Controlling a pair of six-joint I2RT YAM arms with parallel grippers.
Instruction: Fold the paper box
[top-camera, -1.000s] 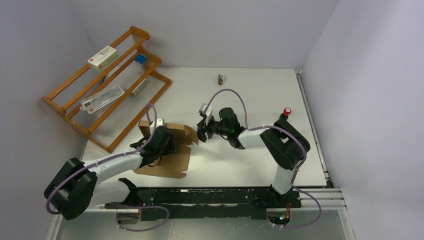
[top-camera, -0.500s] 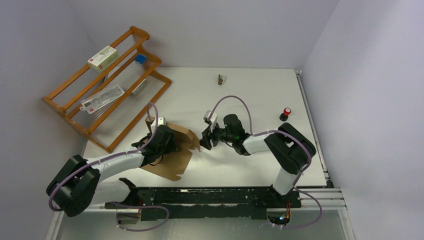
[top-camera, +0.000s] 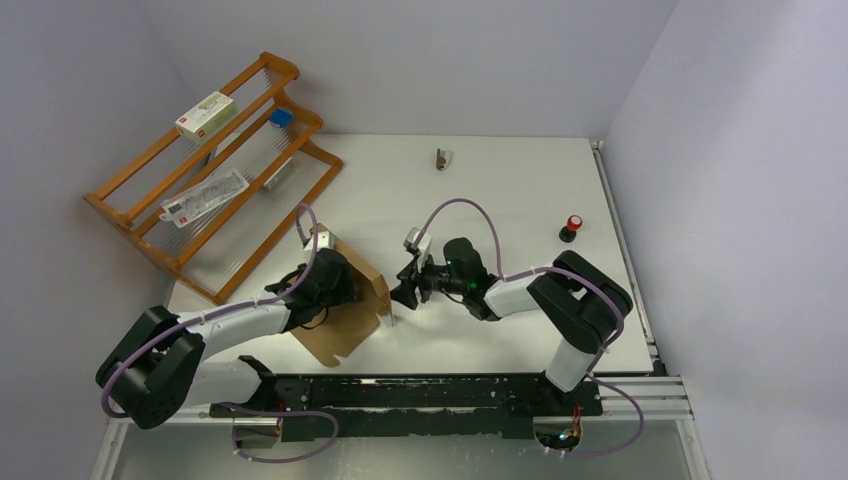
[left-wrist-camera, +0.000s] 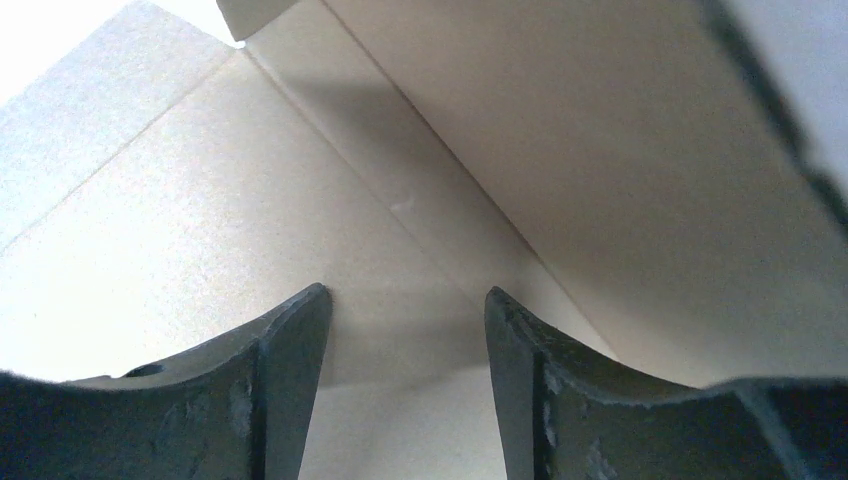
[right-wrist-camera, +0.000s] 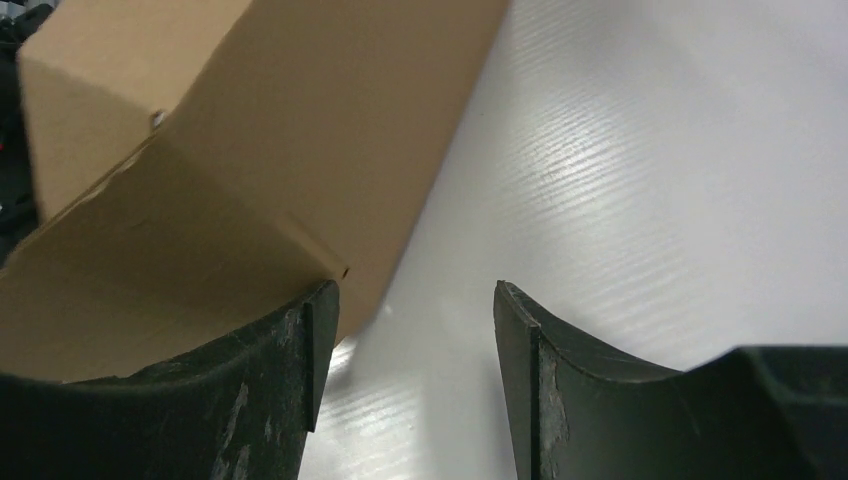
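The paper box (top-camera: 345, 335) is a brown cardboard sheet, partly raised, on the table in front of the left arm. My left gripper (top-camera: 340, 285) is pressed down inside it and stands open. The left wrist view shows its fingertips (left-wrist-camera: 312, 300) over the bare inner floor of the box (left-wrist-camera: 550, 130), where a wall rises at the right. My right gripper (top-camera: 403, 292) is open just outside the box's right wall. In the right wrist view its left finger (right-wrist-camera: 318, 300) lies against the brown outer wall (right-wrist-camera: 250, 150), with white table between the jaws.
A wooden rack (top-camera: 150, 200) stands at the back left with a white carton (top-camera: 206, 113), a blue item (top-camera: 281, 117) and a flat packet (top-camera: 205, 197). A small metal clip (top-camera: 441, 158) lies at the back of the table (top-camera: 520, 180). A red-capped knob (top-camera: 573, 227) sits on the right.
The box has turned and its standing right wall has swung round with it. My right gripper has moved nearer beside that wall. The left gripper stays inside the box.
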